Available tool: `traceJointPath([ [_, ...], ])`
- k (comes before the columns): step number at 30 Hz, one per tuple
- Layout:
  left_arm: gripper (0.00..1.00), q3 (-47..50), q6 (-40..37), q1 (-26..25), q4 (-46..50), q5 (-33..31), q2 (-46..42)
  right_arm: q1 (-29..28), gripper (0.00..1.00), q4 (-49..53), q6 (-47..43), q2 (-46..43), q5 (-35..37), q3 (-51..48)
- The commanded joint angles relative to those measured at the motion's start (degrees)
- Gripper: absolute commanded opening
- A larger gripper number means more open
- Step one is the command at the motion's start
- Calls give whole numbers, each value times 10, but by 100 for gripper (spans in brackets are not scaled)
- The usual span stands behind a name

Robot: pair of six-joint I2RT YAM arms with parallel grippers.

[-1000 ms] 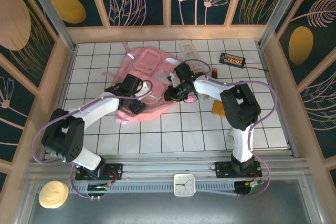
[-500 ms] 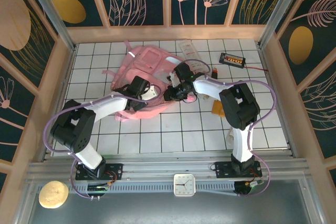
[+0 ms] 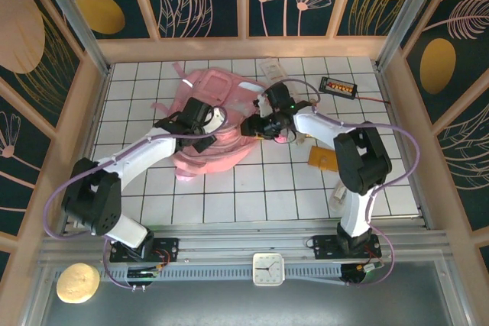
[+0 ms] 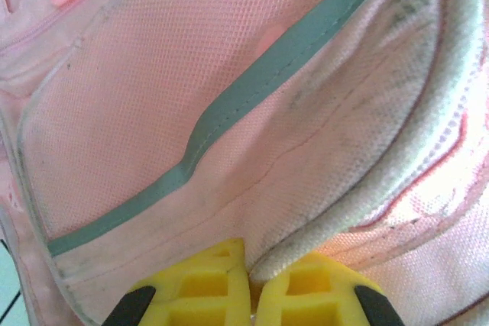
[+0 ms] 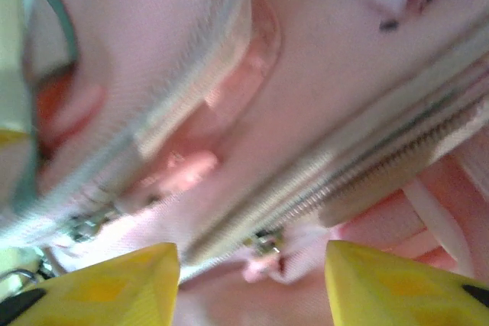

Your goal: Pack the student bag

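The pink student bag (image 3: 221, 89) lies flat at the back middle of the tiled table. My left gripper (image 3: 206, 137) is over its near left part. In the left wrist view its yellow fingertips (image 4: 252, 284) are shut on the bag's pale piped edge (image 4: 367, 181), beside a mesh pocket with a grey-green strip (image 4: 229, 104). My right gripper (image 3: 252, 127) is at the bag's right edge. Its yellow fingers (image 5: 114, 280) stand open, apart on either side of a small zipper pull (image 5: 263, 243) on the bag's zipper (image 5: 367, 173).
On the tiles right of the bag are a black device with an orange display (image 3: 338, 86) and an orange flat thing (image 3: 322, 158). A clear flat item (image 3: 271, 69) lies behind the bag. Wooden walls close in the table. A white clock (image 3: 268, 269) sits on the front rail.
My left gripper has shut on the bag's edge and drawn it slightly toward the back. My right gripper has opened and shifted a little toward the back.
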State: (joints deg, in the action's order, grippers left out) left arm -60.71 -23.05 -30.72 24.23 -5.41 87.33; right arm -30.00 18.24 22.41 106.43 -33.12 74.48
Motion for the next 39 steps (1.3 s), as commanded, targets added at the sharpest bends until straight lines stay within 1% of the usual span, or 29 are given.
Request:
traceJointPath([
  [1, 0, -20, 32, -3, 7, 54, -29, 17, 61, -58, 37, -43, -46, -8],
  [3, 0, -29, 30, -2, 16, 65, -30, 23, 61, -63, 37, -51, -62, -7],
  [5, 0, -48, 30, 0, 33, 77, -24, 29, 61, -48, 22, -58, -61, -5],
  [7, 0, -67, 30, 5, 48, 91, -19, 33, 60, -20, -7, -62, -48, -3],
  [12, 0, -115, 31, 25, 86, 140, -15, 34, 54, 29, -98, -85, -9, -14],
  [14, 0, -131, 30, 32, 102, 154, -12, 30, 54, 39, -122, -90, -4, -21],
  [21, 0, -149, 37, 39, 114, 189, -11, 19, 54, 27, -138, -86, 15, -26],
  [26, 0, -166, 51, 43, 123, 217, -4, 4, 54, 34, -160, -80, 12, -26],
  [28, 0, -173, 61, 50, 125, 223, 0, -3, 53, 27, -166, -82, -1, -33],
  [34, 0, -195, 90, 75, 122, 271, 1, -9, 54, -33, -173, -115, -45, -91],
  [39, 0, -222, 109, 76, 127, 313, 8, -4, 56, -83, -178, -124, -80, -116],
])
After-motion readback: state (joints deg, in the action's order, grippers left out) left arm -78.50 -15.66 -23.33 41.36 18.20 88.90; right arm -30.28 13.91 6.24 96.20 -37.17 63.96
